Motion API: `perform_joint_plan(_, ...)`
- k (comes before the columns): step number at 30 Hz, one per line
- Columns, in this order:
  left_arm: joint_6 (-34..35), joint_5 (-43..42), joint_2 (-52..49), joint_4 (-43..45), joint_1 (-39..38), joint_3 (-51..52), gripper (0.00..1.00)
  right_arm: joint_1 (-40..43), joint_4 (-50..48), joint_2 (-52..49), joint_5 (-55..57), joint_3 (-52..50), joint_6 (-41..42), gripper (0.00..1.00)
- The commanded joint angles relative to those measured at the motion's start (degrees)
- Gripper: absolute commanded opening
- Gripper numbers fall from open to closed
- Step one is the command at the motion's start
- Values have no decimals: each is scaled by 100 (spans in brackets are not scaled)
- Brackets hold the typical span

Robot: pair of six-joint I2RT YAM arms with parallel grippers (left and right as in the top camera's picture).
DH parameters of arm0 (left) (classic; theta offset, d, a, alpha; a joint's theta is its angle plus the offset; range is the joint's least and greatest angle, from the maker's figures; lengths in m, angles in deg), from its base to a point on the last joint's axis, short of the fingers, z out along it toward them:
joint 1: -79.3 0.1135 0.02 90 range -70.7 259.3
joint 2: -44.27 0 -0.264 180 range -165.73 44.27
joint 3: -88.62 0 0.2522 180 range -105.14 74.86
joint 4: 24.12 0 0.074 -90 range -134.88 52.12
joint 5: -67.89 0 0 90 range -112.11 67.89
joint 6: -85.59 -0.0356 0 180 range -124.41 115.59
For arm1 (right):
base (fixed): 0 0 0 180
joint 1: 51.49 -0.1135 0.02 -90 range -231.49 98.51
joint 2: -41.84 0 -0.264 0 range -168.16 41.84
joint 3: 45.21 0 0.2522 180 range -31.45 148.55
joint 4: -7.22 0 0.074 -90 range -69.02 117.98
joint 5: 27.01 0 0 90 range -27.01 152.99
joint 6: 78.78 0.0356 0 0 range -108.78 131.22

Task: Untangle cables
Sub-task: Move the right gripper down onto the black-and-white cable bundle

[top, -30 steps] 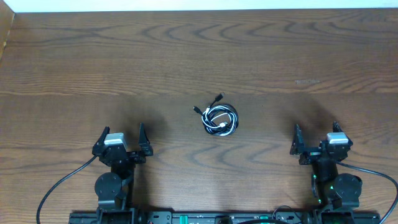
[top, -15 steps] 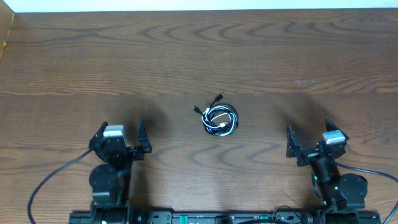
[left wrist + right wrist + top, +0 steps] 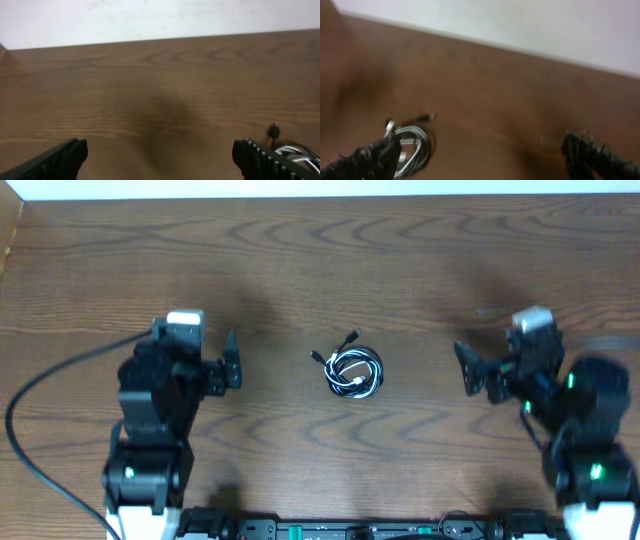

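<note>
The cables (image 3: 355, 372) lie at the table's middle as one small coil, a black and a white cord wound together, with plug ends sticking out to the upper left. My left gripper (image 3: 193, 352) hangs open to the left of the coil, well apart from it. My right gripper (image 3: 505, 365) is open on the coil's right, also apart. The left wrist view shows the left gripper (image 3: 162, 162) spread wide, with the cables (image 3: 295, 150) at the lower right beyond its right finger. In the blurred right wrist view, the cables (image 3: 412, 145) sit by the left finger of the open gripper (image 3: 480, 157).
The wooden table (image 3: 320, 260) runs back to a white wall. A thick black arm cable (image 3: 40, 395) loops at the left near the front edge. Both arm bases stand along the front edge.
Both arms have lifted and swung away from the front edge toward the table's middle, level with the coil. The jaws stay open and the cables have not moved.
</note>
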Motion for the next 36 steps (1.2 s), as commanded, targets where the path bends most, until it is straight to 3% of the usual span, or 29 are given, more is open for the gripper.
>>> perform_joint_plan(1,-225,-68,-542,-439,-151,-732,98,-33,584,-887,-308,1032,-225,99)
perform_joint_plan(8,-225,-68,-2048,-1917,-555,-2321,98,-33,2315,-2645,-455,3108,-319,99)
perform_joint_plan(13,-221,-98,-3115,-2828,-1014,-3353,98,-33,2411,-3193,-452,3602,-374,99)
perform_joint_plan(24,278,-2026,-3875,-2439,-1932,-3508,98,-39,2459,-3322,-1331,3587,-37,99)
perform_joint_plan(27,391,-1773,-4072,-2424,-1980,-3508,95,-42,2474,-3453,-1353,3580,151,83)
perform_joint_plan(32,2048,118,-4216,-2422,-1637,-3508,86,-326,2643,-4024,-1355,3574,723,67)
perform_joint_plan(36,2612,236,-4201,-2428,-1281,-3508,82,-767,2706,-4472,-1303,3574,824,56)
